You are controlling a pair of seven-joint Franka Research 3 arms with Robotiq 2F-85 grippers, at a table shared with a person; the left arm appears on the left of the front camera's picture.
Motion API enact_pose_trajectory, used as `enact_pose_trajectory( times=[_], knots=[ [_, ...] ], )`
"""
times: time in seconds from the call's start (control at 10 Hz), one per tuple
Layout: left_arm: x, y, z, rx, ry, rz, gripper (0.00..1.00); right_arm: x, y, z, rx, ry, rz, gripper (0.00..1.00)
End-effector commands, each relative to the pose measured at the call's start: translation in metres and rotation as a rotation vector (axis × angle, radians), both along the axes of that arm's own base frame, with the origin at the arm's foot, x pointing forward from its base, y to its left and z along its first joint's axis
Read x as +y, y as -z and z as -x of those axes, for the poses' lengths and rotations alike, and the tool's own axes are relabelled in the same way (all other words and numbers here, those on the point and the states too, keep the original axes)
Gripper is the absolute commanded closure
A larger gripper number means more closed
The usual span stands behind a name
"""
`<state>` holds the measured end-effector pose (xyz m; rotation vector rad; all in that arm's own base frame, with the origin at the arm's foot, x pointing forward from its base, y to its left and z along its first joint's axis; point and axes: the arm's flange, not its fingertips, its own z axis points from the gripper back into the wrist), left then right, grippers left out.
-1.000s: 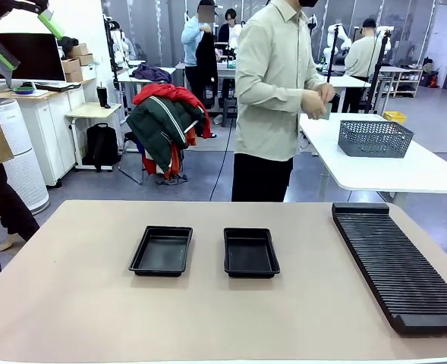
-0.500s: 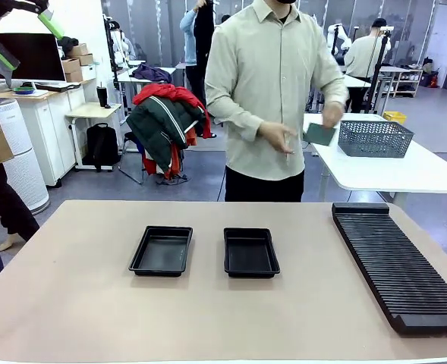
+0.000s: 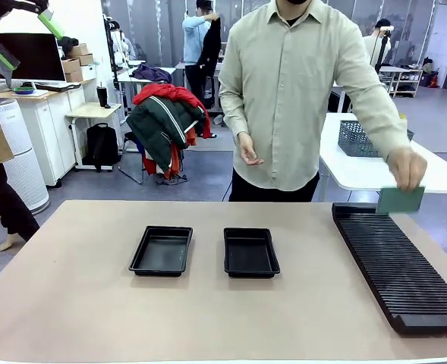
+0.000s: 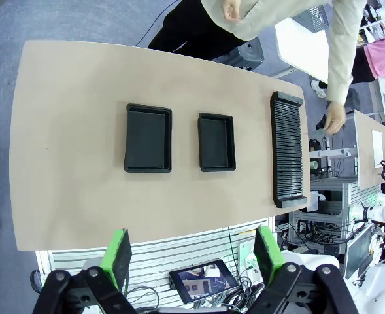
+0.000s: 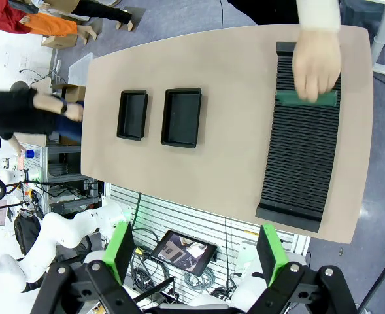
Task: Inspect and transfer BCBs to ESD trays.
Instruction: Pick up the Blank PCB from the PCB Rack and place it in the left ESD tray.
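Two black ESD trays lie side by side mid-table, the left tray point(image 3: 141, 255) point(image 4: 148, 108) point(image 5: 133, 95) and the right tray point(image 3: 272, 258) point(image 4: 216, 118) point(image 5: 181, 93); both look bare inside. A person at the far side holds a green PCB point(image 3: 399, 200) point(image 5: 285, 98) on edge, in one hand, at the far end of the slotted rack point(image 3: 394, 265). My left gripper point(image 4: 192, 254) hangs open high above the table's near edge, holding nothing. My right gripper point(image 5: 195, 252) is open too, equally high and far from the board.
The long black ribbed rack point(image 4: 288, 150) point(image 5: 300, 157) runs along the table's right side. The person's other hand point(image 3: 250, 155) hangs free over the far edge. Behind stands a white table with a grey basket point(image 3: 356, 138). Bare tabletop surrounds the trays.
The person turned from the back table, stepped up to this one, and brought a green board down to the rack's far end. Both grippers kept still and open.
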<state>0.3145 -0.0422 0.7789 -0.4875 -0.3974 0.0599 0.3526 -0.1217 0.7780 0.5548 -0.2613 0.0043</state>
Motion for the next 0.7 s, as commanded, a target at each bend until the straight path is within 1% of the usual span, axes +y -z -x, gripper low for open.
enact_pose_trajectory(
  times=[0.0,0.6],
  knots=[
    [0.0,0.0012,0.0006,0.0,-0.001,0.004,0.0,0.0005,-0.0002,0.0009,-0.004,-0.006,-0.003,0.0],
    [0.0,0.0012,0.0006,0.0,-0.001,0.004,0.0,0.0005,-0.0002,0.0009,-0.004,-0.006,-0.003,0.0]
  ],
)
